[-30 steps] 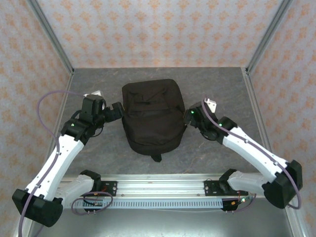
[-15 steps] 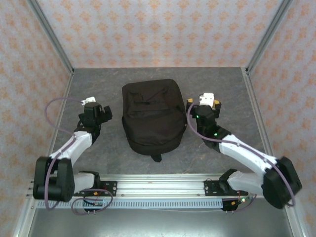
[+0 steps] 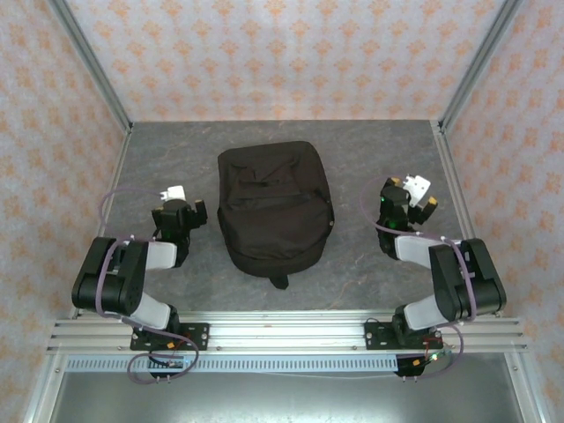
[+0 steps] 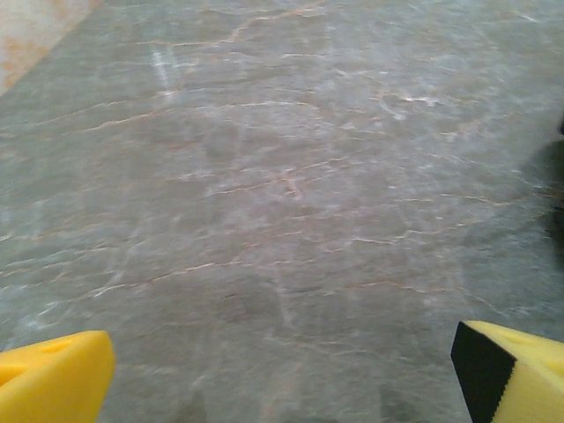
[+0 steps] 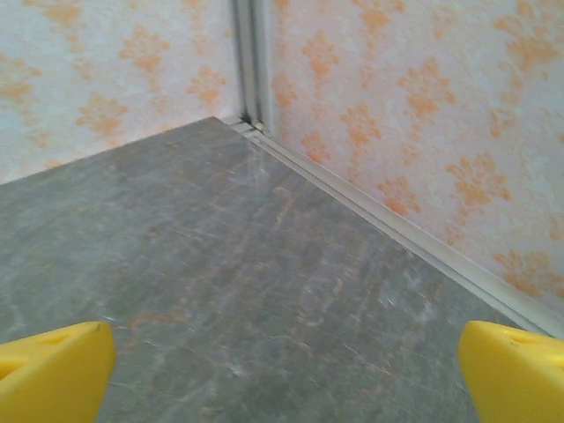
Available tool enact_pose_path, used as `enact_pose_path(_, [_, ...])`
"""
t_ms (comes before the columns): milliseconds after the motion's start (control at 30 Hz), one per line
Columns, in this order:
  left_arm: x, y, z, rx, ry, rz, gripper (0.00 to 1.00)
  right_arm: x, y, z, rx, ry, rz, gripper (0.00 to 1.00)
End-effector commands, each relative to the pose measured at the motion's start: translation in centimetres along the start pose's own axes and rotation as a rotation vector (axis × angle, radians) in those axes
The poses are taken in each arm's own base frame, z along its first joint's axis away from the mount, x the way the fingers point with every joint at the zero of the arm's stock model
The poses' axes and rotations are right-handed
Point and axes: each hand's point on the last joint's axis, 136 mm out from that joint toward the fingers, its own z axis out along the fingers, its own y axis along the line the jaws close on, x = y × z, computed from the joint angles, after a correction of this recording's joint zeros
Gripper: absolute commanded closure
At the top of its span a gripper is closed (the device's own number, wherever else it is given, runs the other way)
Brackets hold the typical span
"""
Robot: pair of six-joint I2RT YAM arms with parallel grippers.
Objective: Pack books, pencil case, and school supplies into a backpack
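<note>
Backpack position: the backpack (image 3: 273, 211) lies flat in the middle of the table (image 3: 159, 150), between the two arms and touching neither gripper.
Backpack condition: the zips look drawn shut and the body is rounded. The overhead view is too coarse to confirm either the closure or the contents.
Left gripper: the left gripper (image 3: 181, 211) sits just beside the backpack's left flank. In the left wrist view, the left gripper (image 4: 282, 370) has its jaws spread wide, with bare table between the yellow pads (image 4: 53, 379).
Right gripper: the right gripper (image 3: 412, 196) sits well apart from the backpack's right flank. In the right wrist view, the right gripper (image 5: 282, 370) is also spread wide and holds nothing. It faces the corner where the table meets the patterned wall (image 5: 397, 132).
Handling, judged: the soft fabric shell sags and folds under a pinch. It gives no rigid edge, and it is likely heavy if loaded.
Grasp point, judged: pinch a strap or the small tab (image 3: 279, 282) at the near end. A pinch on the smooth panel will likely slip.
Lifting, judged: use both arms for any lift, since a single hold lets the body swing.
Markings: no brand, label or writing is legible on the backpack.
</note>
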Motion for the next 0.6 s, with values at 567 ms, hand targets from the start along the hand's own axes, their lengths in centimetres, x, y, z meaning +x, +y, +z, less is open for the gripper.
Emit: enact_pose_path(567, [-3.4, -1.1, 0.1, 0.035, -0.095, 0.03, 0.0, -1.0, 1.4, 0.5, -0.107, 0.133, -0.107, 0.01])
